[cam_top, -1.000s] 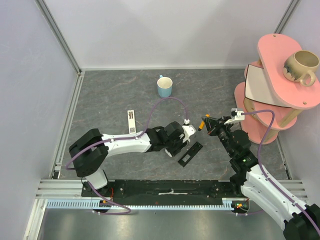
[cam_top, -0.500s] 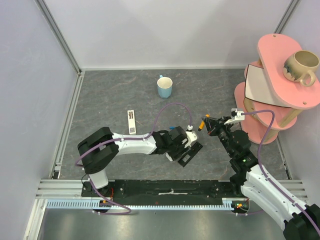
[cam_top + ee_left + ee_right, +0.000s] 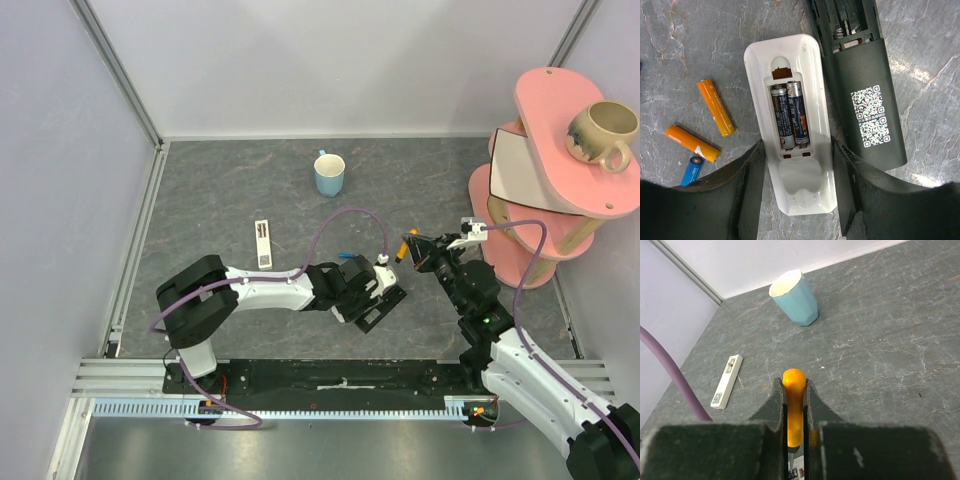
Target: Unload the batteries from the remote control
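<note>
Though the overhead view hides them, your left wrist camera shows 2 dark cylindrical cells [image 3: 790, 117] in the open bay of the white plastic remote [image 3: 790, 50], the left gripper [image 3: 797, 145] half-spread, clamping its sides. 2 orange cells [image 3: 716, 107], 1 apparently lettered HUATAI, and 2 blue cells [image 3: 691, 169] lie loose on grey table [image 3: 675, 45]. A QR label [image 3: 869, 117] marks the black remote [image 3: 860, 65] alongside. Your right gripper [image 3: 794, 385] pinches a slim orange piece [image 3: 793, 407], open table ahead.

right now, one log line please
left jaws: shut on white remote | inside: two dark batteries | right jaws: shut on orange object | loose: two orange batteries, two blue batteries
</note>
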